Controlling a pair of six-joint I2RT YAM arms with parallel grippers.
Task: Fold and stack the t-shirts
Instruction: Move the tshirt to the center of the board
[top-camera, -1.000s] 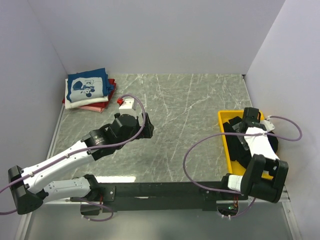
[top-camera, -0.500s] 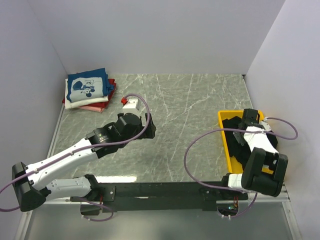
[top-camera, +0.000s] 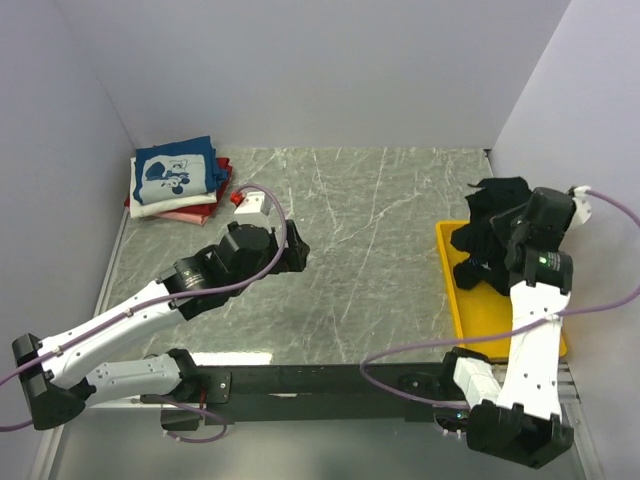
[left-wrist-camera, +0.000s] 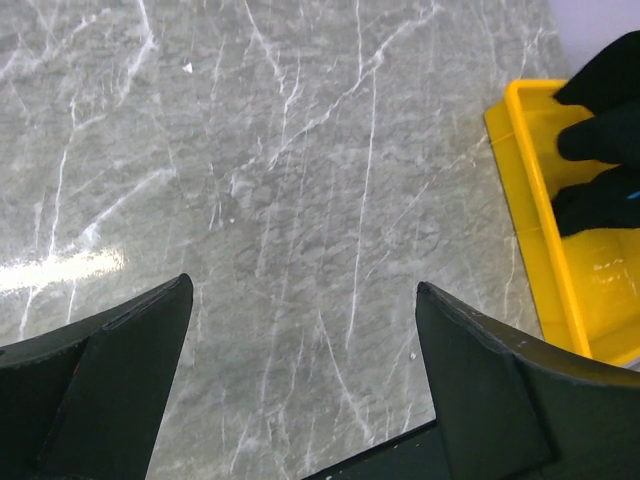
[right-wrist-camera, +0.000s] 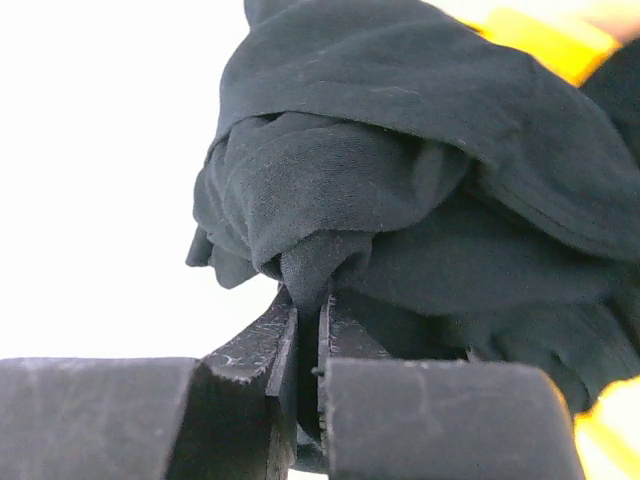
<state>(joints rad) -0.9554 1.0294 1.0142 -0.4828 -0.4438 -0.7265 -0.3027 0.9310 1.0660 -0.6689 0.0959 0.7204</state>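
A bunched black t-shirt (top-camera: 493, 212) hangs above the far end of the yellow tray (top-camera: 500, 325); part of the cloth still trails down into the tray. My right gripper (right-wrist-camera: 318, 300) is shut on a fold of this black t-shirt (right-wrist-camera: 400, 180). In the top view only the right gripper's fingertips are buried in the cloth. A folded stack sits at the far left corner: blue t-shirt (top-camera: 172, 173) with white print on top, white (top-camera: 150, 207) and red (top-camera: 190, 213) beneath. My left gripper (top-camera: 295, 255) hovers open over bare table (left-wrist-camera: 302, 283), holding nothing.
The yellow tray (left-wrist-camera: 530, 180) lies along the table's right edge, with the black cloth (left-wrist-camera: 605, 130) over its far end. White walls close the table at the left, back and right. Grey marbled tabletop (top-camera: 380, 230) lies between the two arms.
The right gripper shut on the black t-shirt in the tray and rose with it, the arm now standing tall. The left arm only swayed slightly and stayed open.
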